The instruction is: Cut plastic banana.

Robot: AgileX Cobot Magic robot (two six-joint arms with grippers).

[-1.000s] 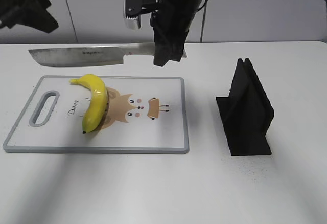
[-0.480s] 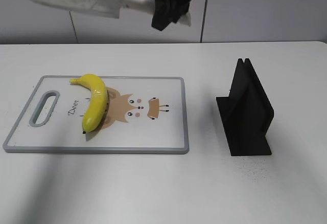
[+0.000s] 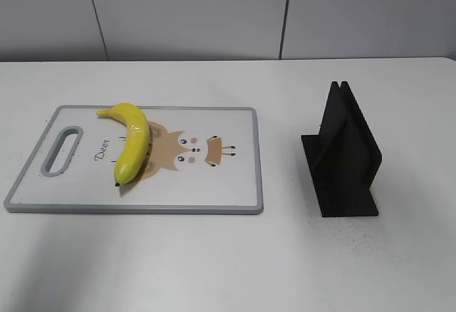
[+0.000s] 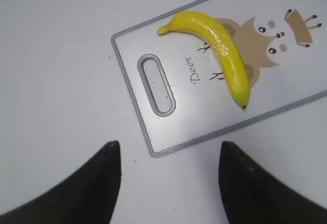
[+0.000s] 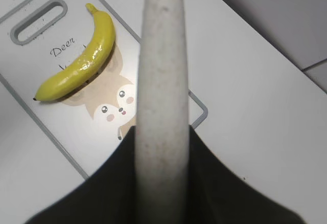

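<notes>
The yellow plastic banana (image 3: 132, 141) lies whole on the white cutting board (image 3: 214, 191) with the deer drawing. It also shows in the left wrist view (image 4: 217, 50) and the right wrist view (image 5: 82, 65). My right gripper (image 5: 162, 147) is shut on the knife (image 5: 161, 55), whose grey handle runs up the middle of the right wrist view, high above the board. My left gripper (image 4: 168, 155) is open and empty above the table by the board's corner. Neither gripper shows in the exterior view.
A black knife stand (image 3: 345, 155) stands on the white table to the right of the board. The board has a slot handle (image 3: 63, 152) at its left end.
The right arm has lifted the knife up and out of the top of the exterior view. The banana and the board have not moved.
</notes>
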